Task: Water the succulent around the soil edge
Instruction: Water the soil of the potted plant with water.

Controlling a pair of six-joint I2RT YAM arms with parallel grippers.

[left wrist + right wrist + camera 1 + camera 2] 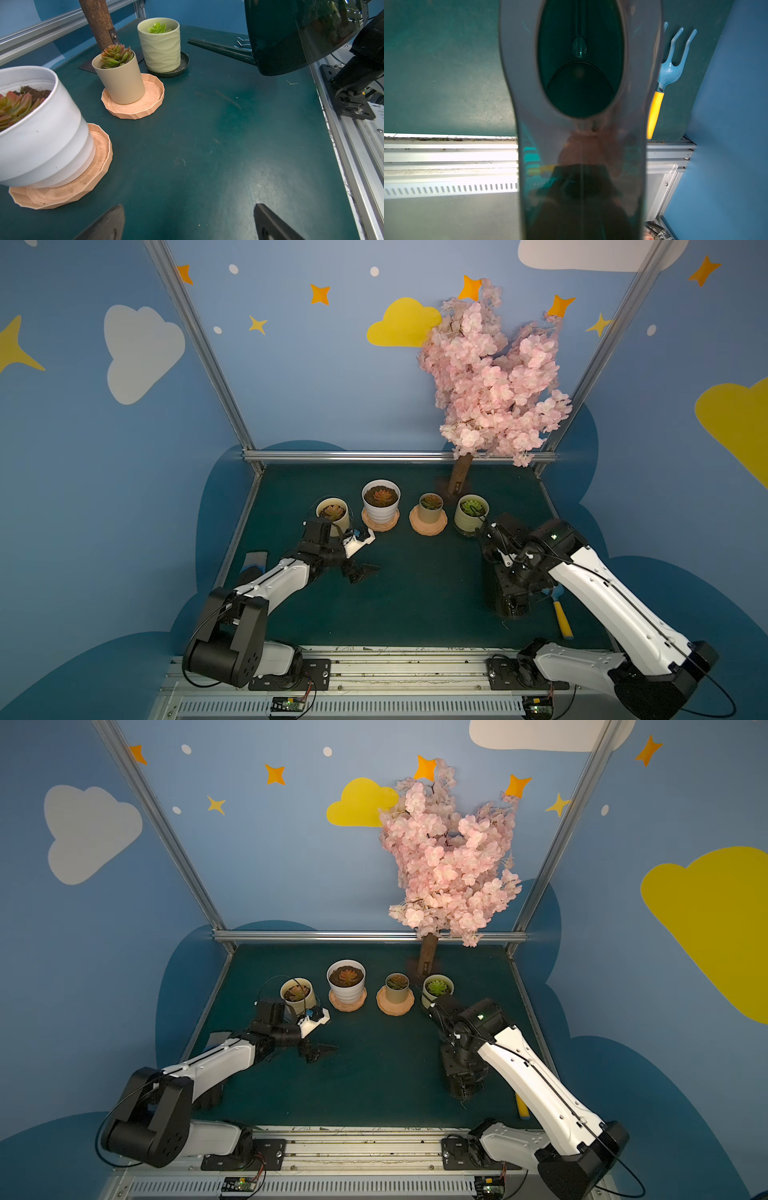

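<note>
Four potted succulents (381,495) are sitting, seemingly unwatered, in both top views, while the right fingers (512,568) are clamping the watering can (509,601). From the left wrist, the left fingers (108,224) are gaping empty, and the glossy translucent can's slim spout (220,48) is pointing toward the wavy pale-green pot (160,49). From the right wrist, its oval mouth (581,62) is looming.

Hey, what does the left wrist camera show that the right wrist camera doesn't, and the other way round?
Left wrist only: three potted succulents, in the white pot, beige pot and green ribbed pot, the tree trunk, and the open left claw. Right wrist only: a look straight down into the watering can and the garden fork's yellow handle. Both: the watering can, the green table mat and the aluminium front rail.
</note>
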